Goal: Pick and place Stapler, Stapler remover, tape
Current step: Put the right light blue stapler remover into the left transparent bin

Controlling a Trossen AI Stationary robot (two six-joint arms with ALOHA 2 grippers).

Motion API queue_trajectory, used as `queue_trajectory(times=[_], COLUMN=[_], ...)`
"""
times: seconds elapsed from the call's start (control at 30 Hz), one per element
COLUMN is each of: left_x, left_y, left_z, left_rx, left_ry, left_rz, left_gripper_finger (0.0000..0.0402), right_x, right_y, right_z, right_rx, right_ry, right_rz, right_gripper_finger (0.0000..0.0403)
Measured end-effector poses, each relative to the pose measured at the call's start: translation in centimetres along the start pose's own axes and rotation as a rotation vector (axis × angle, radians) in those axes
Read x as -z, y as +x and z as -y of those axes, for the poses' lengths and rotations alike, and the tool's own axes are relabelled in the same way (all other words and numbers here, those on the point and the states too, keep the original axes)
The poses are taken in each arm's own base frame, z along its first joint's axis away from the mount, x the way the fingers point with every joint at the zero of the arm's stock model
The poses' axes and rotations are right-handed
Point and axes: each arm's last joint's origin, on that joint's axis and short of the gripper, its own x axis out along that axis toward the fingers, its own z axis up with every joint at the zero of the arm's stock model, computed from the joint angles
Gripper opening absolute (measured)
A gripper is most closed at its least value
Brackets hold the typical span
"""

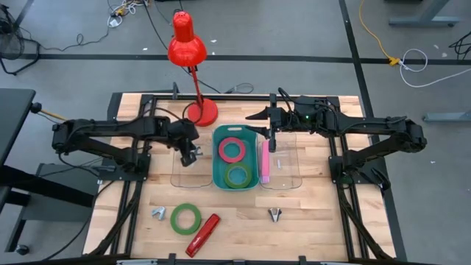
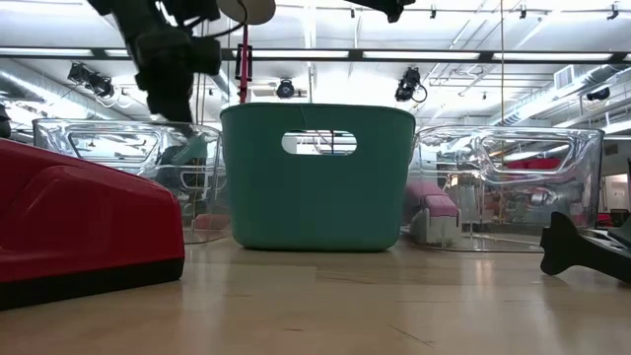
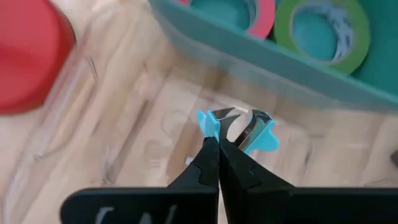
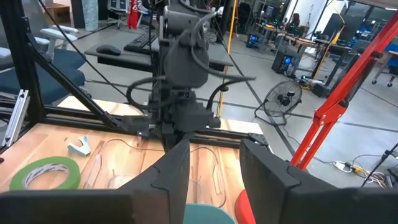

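Observation:
My left gripper is shut on a blue stapler remover and hangs over the left clear container. My right gripper stands open and high over the far edge of the right clear container, with nothing between its fingers. A pink stapler lies in that container. The teal bin holds a pink tape ring and a green one. On the near table lie a green tape, a red stapler, a silver-blue remover and a black remover. My left gripper pinches the remover's blue plastic body between its two fingertips. The fingers slant down from above. The remover sticks out beyond the tips, its metal claws pointing away from them. Whether it touches the container's floor I cannot tell.
A red desk lamp stands on its base at the far edge, behind the left container. In the low view the red stapler fills the near left and the black remover lies at the near right.

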Motion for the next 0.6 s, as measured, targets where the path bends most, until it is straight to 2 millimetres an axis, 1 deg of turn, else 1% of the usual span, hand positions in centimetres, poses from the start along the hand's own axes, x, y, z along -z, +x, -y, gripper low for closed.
queue_trajectory(times=[0.23, 0.4, 0.5, 0.6], left_x=[1.1, 1.3, 1.2, 1.2], left_y=[1.1, 1.4, 1.4, 1.4], left_z=[-0.2, -0.3, -0.3, -0.3], left_rx=[0.0, -0.002, -0.009, -0.012], left_ry=[-0.005, -0.005, -0.013, -0.025], left_rz=[-0.046, -0.049, -0.041, -0.039], left_gripper_finger=[0.0, 0.0004, 0.0012, 0.0028], right_x=[0.0, 0.0, 0.0, 0.0], right_y=[0.0, 0.0, 0.0, 0.0], right_z=[0.0, 0.0, 0.0, 0.0], right_rx=[0.0, 0.0, 0.0, 0.0], right_ry=[0.0, 0.001, 0.001, 0.001], right_rz=[-0.001, -0.002, -0.002, -0.002], right_gripper_finger=[0.0142, 0.0142, 0.0142, 0.0142])
